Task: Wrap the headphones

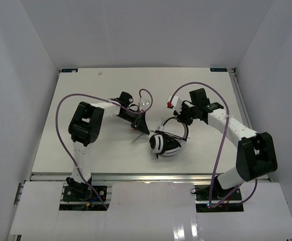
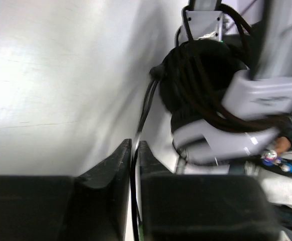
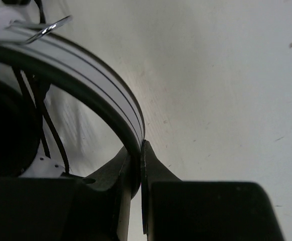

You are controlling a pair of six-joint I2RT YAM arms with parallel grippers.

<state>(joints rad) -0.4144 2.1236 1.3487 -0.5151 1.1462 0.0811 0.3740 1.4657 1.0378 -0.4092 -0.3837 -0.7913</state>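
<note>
Right now the headphones (image 1: 169, 139) lie near the middle of the table (image 1: 101, 85), between the two arms, with much of the thin black cable (image 2: 145, 108) already looped around them. The right gripper (image 3: 138, 150) is pinched tight on the striped headband (image 3: 91, 70), pinning the set in place. The left gripper (image 2: 135, 146) has its jaws drawn close, with the cable running through the slit between them; whether it bites the strand or lets it slide I cannot tell. The step in hand looks like laying another turn of cable. To do it well, I judge the right side should hold firm so the set does not swivel, while the left guides the strand under light tension, close to the earcups (image 1: 162, 145), so each loop beds against the others and none slips off
</note>
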